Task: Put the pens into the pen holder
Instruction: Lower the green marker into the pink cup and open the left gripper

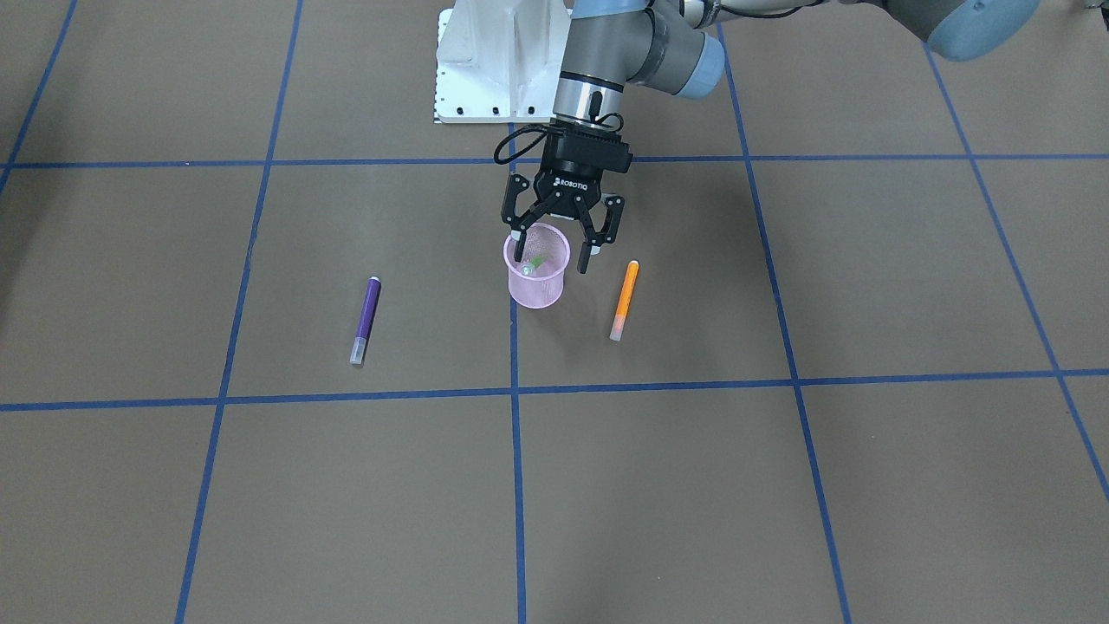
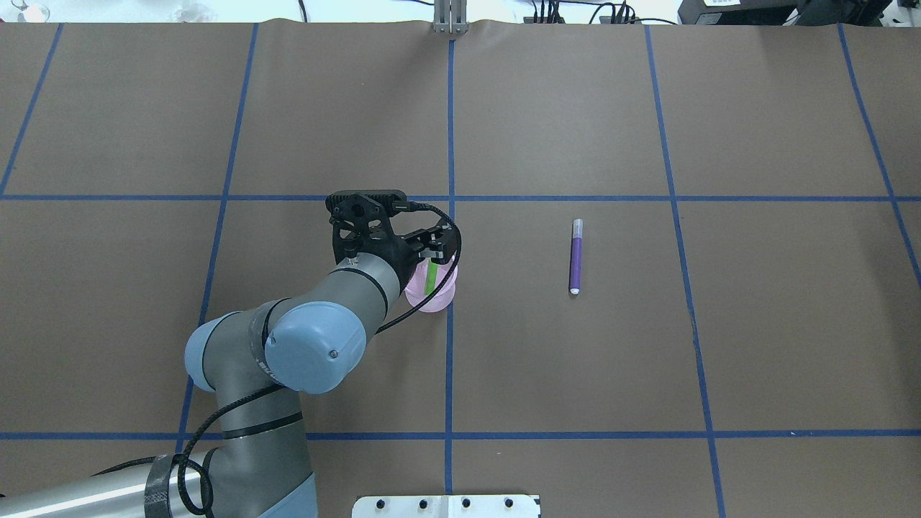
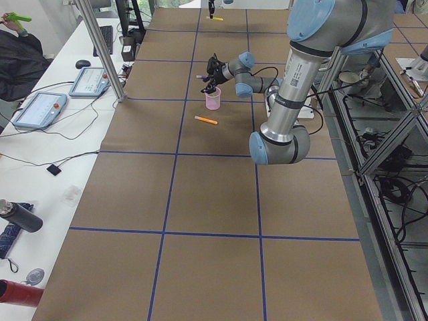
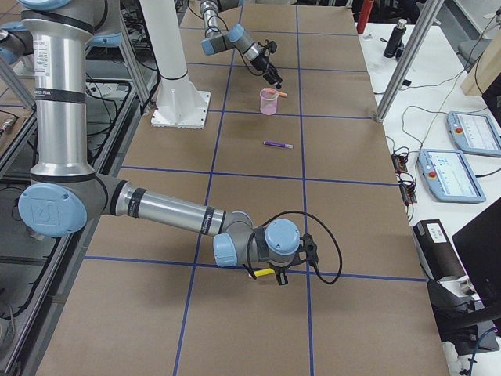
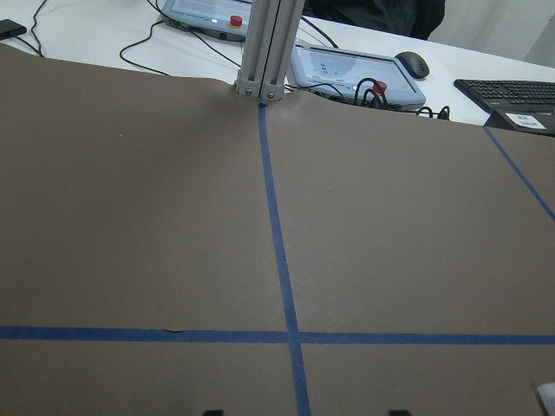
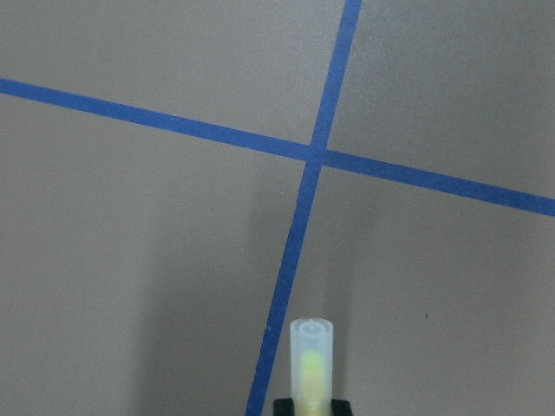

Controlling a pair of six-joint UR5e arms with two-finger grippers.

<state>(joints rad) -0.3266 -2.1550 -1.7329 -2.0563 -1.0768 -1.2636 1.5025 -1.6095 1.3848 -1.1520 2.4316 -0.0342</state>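
The pink mesh pen holder (image 1: pixel 537 282) stands upright at the table's middle with the green pen (image 1: pixel 536 262) leaning inside it. My left gripper (image 1: pixel 551 262) hangs just above its rim, open and empty. In the overhead view the left gripper (image 2: pixel 426 248) covers part of the holder (image 2: pixel 434 296). The orange pen (image 1: pixel 624 300) lies flat beside the holder; the left arm hides it in the overhead view. The purple pen (image 1: pixel 366 319) lies flat on the holder's other side. My right gripper (image 4: pixel 270 274) is shut on the yellow pen (image 6: pixel 311 364), low over the table's far right end.
The white robot base plate (image 1: pixel 494 61) sits behind the holder. Blue tape lines (image 1: pixel 515 390) grid the brown table. A metal post (image 5: pixel 264 43) stands at the table's edge. Teach pendants (image 3: pixel 40 107) and cables lie on the side desk.
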